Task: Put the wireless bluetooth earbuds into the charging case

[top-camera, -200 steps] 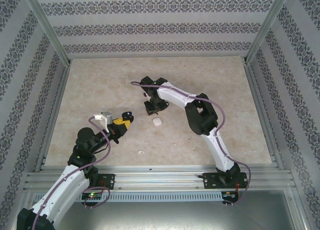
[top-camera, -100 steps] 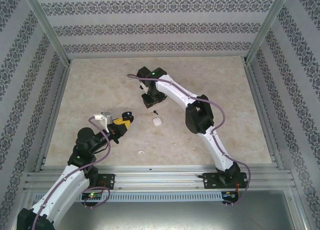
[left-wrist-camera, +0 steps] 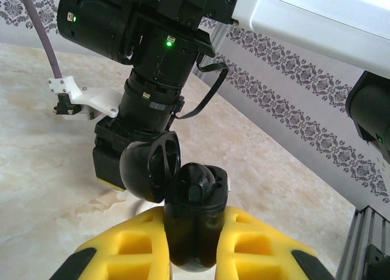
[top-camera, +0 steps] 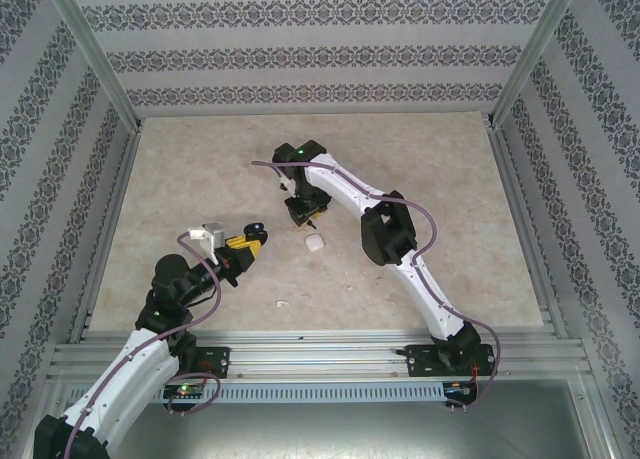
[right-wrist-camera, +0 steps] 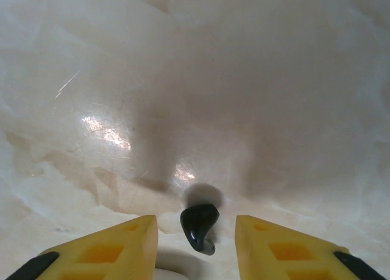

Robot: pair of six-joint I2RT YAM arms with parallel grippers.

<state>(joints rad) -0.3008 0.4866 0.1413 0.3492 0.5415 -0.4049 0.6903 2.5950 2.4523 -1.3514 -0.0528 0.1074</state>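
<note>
Where the left end effector (top-camera: 250, 241) sits centre-left in the overhead view, it is clenched on the black charging case (left-wrist-camera: 194, 231), lid up. Right end effector (top-camera: 305, 211), frame centre: released, straddling the black earbud (right-wrist-camera: 200, 226) on the counter (right-wrist-camera: 183, 78), not touching. White case (top-camera: 315, 242) just lower right.

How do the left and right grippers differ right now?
The left gripper is shut on the black charging case; the right gripper is open, its fingers flanking a black earbud without touching it. The left looks across the table, the right points down at it. Both have yellow fingers.
</note>
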